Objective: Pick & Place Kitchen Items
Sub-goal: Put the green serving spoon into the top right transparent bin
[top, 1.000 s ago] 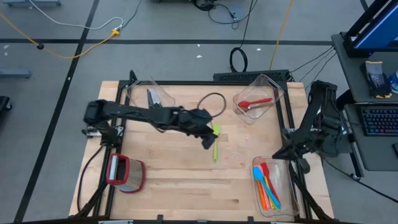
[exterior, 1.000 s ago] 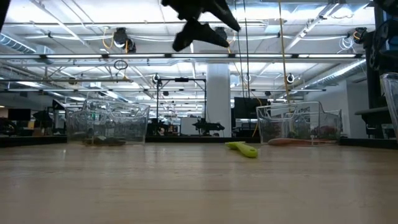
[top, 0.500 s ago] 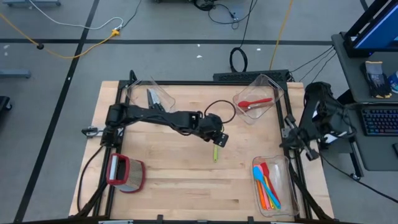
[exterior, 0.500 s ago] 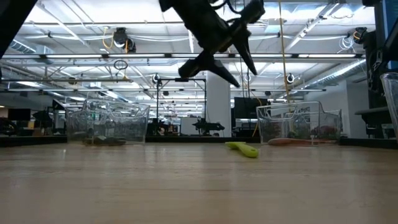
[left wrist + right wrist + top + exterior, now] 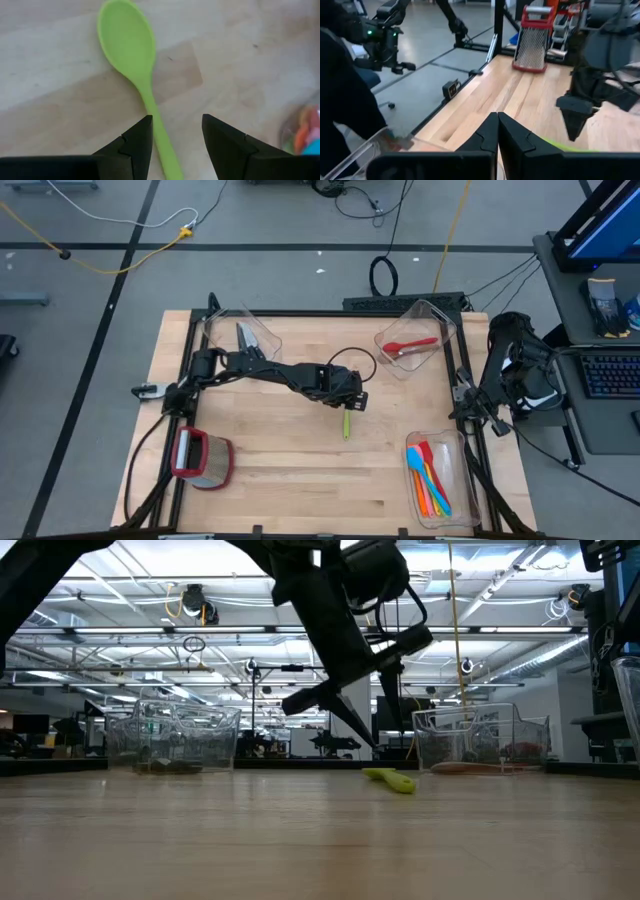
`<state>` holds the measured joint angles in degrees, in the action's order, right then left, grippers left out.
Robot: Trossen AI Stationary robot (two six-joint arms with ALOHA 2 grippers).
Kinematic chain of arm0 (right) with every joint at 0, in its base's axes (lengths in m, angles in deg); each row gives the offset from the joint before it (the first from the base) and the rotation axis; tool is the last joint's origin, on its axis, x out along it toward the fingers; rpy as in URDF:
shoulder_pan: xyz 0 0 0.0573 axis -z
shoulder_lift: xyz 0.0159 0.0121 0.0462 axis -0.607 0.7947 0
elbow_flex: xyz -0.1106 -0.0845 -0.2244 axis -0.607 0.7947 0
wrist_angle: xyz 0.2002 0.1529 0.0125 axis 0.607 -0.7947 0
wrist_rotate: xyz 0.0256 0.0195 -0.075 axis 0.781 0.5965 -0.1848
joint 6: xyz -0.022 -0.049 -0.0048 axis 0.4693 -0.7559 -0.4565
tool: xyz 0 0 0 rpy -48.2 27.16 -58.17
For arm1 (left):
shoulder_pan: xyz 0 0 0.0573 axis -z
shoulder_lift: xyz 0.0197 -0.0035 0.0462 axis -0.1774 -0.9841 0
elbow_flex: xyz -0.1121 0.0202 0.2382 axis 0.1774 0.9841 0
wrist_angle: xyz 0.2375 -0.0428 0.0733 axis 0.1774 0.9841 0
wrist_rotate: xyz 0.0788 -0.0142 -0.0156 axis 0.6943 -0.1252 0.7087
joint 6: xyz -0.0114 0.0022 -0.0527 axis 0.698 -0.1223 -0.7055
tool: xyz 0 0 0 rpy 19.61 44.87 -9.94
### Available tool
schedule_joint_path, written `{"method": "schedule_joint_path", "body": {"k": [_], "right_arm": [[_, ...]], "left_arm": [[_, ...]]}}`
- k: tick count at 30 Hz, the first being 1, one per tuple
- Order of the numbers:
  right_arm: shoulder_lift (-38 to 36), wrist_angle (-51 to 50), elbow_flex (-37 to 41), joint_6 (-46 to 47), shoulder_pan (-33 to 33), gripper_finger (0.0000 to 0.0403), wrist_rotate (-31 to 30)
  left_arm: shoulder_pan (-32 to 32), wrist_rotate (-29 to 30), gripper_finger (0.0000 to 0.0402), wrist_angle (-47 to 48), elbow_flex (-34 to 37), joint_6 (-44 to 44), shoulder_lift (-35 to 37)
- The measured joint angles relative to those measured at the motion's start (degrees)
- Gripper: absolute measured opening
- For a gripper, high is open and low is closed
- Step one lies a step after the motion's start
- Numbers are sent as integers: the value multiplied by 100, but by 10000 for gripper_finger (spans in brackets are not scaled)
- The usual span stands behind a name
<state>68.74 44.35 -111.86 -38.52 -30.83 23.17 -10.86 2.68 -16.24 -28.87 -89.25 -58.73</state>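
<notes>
Left claw parted over green spoon, mid-table; no readable writing or brand marks anywhere.

Left wrist view: left gripper (image 5: 176,137) has its fingers apart, nothing held, the green spoon (image 5: 135,70) handle running between the two tips, bowl beyond them. High view: that gripper (image 5: 350,402) sits at frame centre, spoon (image 5: 347,422) just below it on the wooden table (image 5: 290,470). Low view: fingers hang above the spoon (image 5: 390,779), not touching it. Lower right of high view: clear bin (image 5: 458,480) with coloured utensils (image 5: 428,480). Right gripper (image 5: 497,132) at right table edge, fingers pressed together, empty. Lower left: red-rimmed grater (image 5: 200,457). Top edge: bin with knives (image 5: 247,337), bin with red spoon (image 5: 408,345).
</notes>
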Motion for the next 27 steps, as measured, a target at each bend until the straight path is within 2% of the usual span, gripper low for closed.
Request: {"method": "schedule_joint_path", "body": {"k": [8,22,27], "right_arm": [[0,-39,0,-83,0,0,48],[0,-64,0,-142,-2,0,45],[0,-77,0,-162,-2,0,30]], "left_arm": [[-174,-6,172,-14,0,-50,-366],[-233,343,172,-11,2,232,-425],[-252,314,172,-156,-13,377,-672]]}}
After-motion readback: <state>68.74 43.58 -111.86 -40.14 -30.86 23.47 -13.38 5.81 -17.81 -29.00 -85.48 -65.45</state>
